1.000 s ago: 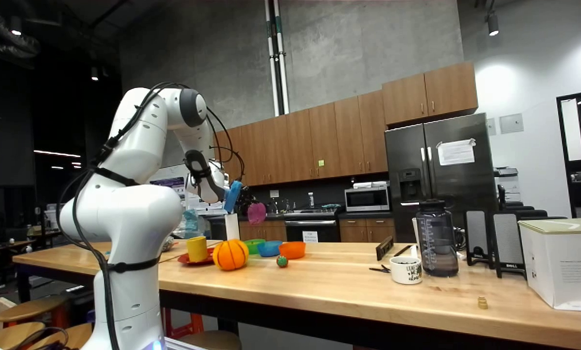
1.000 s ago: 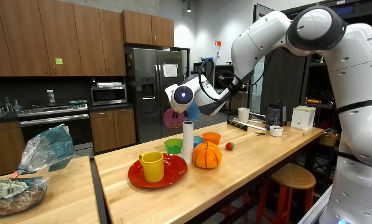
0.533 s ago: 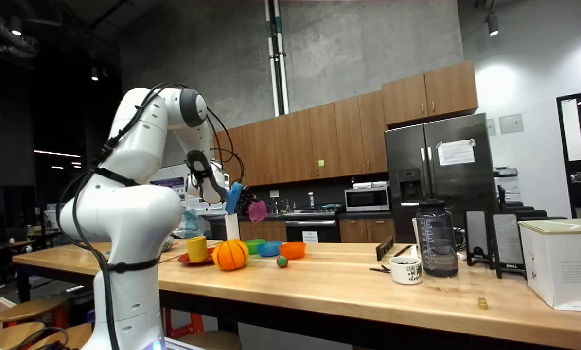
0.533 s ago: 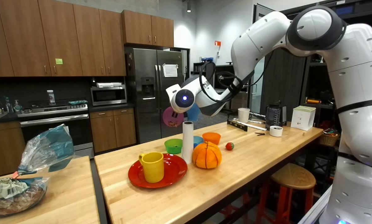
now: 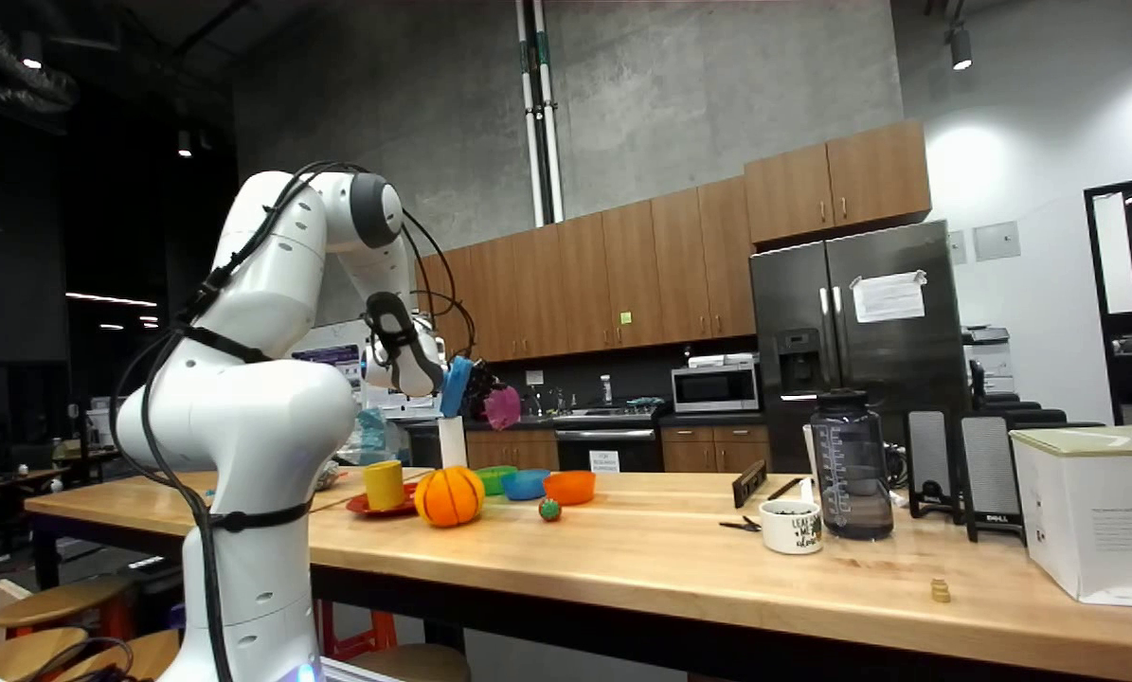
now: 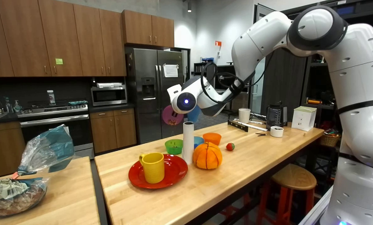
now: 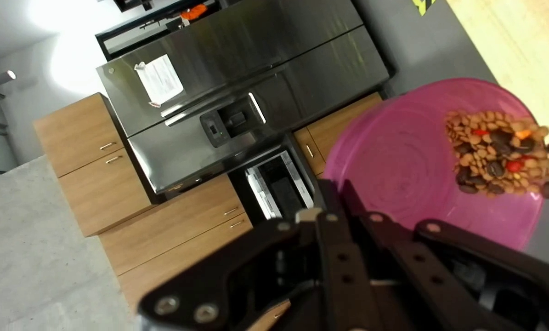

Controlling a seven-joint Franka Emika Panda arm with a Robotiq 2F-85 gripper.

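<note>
My gripper [image 7: 341,188] is shut on the wall of a pink translucent bowl [image 7: 393,151]. The bowl is strongly tilted in the air. A mix of lentils and dark beans [image 7: 495,151] has slid to its lower rim, and some blurred beans are past that rim. The pink bowl also shows in both exterior views [image 5: 502,408] [image 6: 170,116]. It is above and near a green bowl [image 6: 174,147] on the table, which has dark bits in it. A blue bowl [image 6: 198,141] and an orange bowl [image 6: 212,138] stand beside the green one.
A white upright tube [image 6: 188,143] stands close below the wrist. Near it are an orange stuffed pumpkin [image 6: 207,155], a strawberry [image 6: 230,146], and a red plate [image 6: 177,175] bearing a yellow mug [image 6: 154,168]. A level [image 6: 238,125], white cup [image 6: 277,131] and bottle [image 6: 274,115] are farther along.
The wrist has turned slightly and the pink bowl has tilted further, with its contents shifting toward the lower rim. Dark bits now show in the green bowl.
</note>
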